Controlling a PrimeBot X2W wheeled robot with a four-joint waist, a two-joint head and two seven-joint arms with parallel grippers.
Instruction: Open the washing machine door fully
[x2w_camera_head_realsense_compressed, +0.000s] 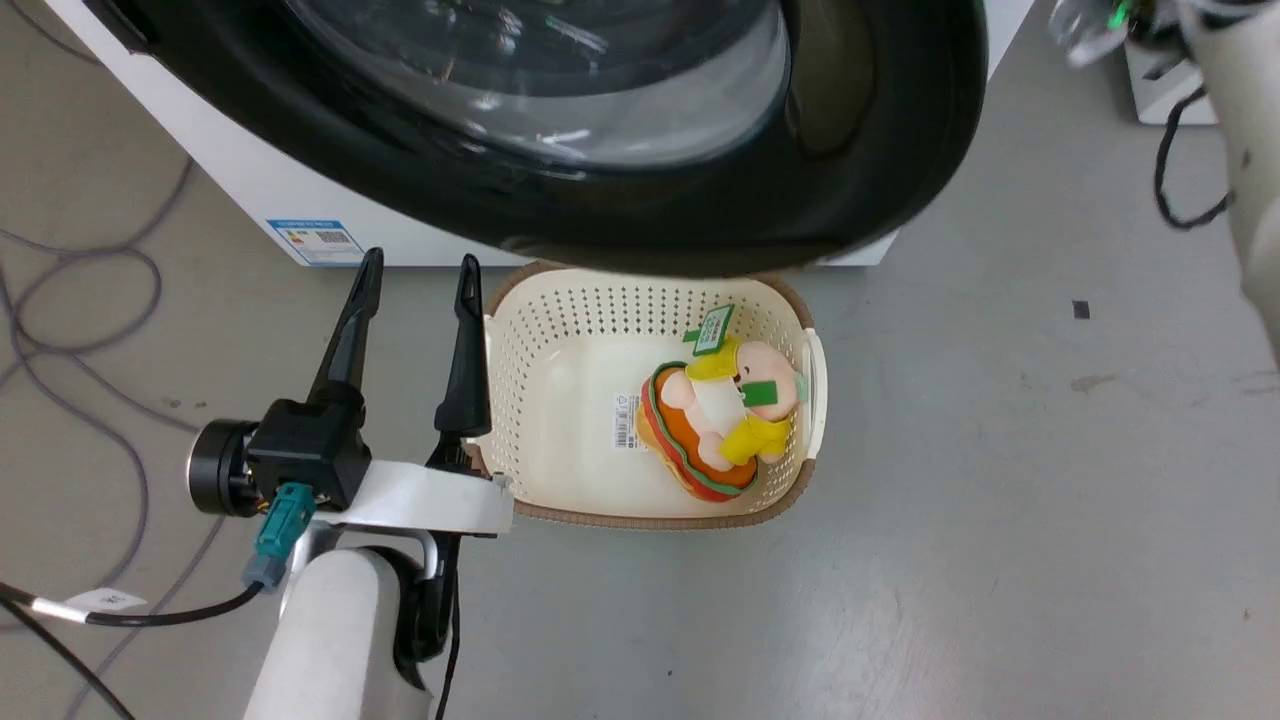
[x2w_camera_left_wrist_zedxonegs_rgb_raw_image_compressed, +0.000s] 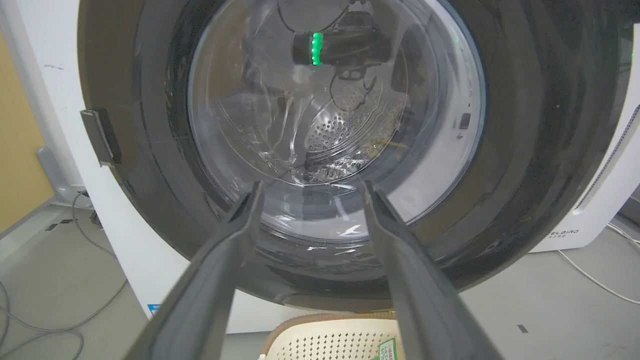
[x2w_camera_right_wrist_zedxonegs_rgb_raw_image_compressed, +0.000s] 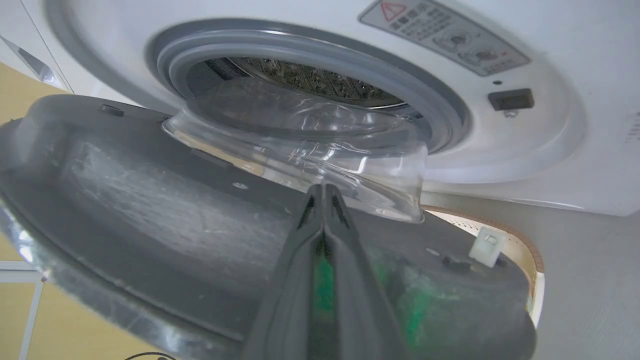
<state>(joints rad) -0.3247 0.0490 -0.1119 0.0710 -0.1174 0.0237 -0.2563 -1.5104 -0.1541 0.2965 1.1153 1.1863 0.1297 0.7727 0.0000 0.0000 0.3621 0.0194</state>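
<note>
On the floor (x2w_camera_head_realsense_compressed: 1000, 500) at my far left lie loose grey cables (x2w_camera_head_realsense_compressed: 80, 300). Next comes my left end effector (x2w_camera_head_realsense_compressed: 418, 275), its two fingers spread apart and holding nothing, low in front of the washing machine (x2w_camera_head_realsense_compressed: 250, 180) near the blue label (x2w_camera_head_realsense_compressed: 315, 240) and just beside the left rim of the cream basket (x2w_camera_head_realsense_compressed: 650, 520). Seen from my left wrist, those fingers (x2w_camera_left_wrist_zedxonegs_rgb_raw_image_compressed: 225, 260) point at the glossy front of the washing machine door (x2w_camera_left_wrist_zedxonegs_rgb_raw_image_compressed: 525, 150), with the steel drum (x2w_camera_left_wrist_zedxonegs_rgb_raw_image_compressed: 345, 135) showing through its glass. A burger-shaped plush toy (x2w_camera_head_realsense_compressed: 715, 420) lies in the right half of the basket. The door (x2w_camera_head_realsense_compressed: 880, 150) stands partly open, swung out from the machine and hanging over the basket's far edge. Behind it, my right end effector (x2w_camera_right_wrist_zedxonegs_rgb_raw_image_compressed: 322, 187) has its fingers pressed together with nothing between them, pointing at the door's matte back (x2w_camera_right_wrist_zedxonegs_rgb_raw_image_compressed: 150, 210) where the clear glass bowl (x2w_camera_right_wrist_zedxonegs_rgb_raw_image_compressed: 320, 150) bulges toward the grey rubber ring (x2w_camera_right_wrist_zedxonegs_rgb_raw_image_compressed: 310, 55); I cannot tell whether the tips touch the glass. My pale right forearm (x2w_camera_head_realsense_compressed: 1240, 150) is at the far right.
</note>
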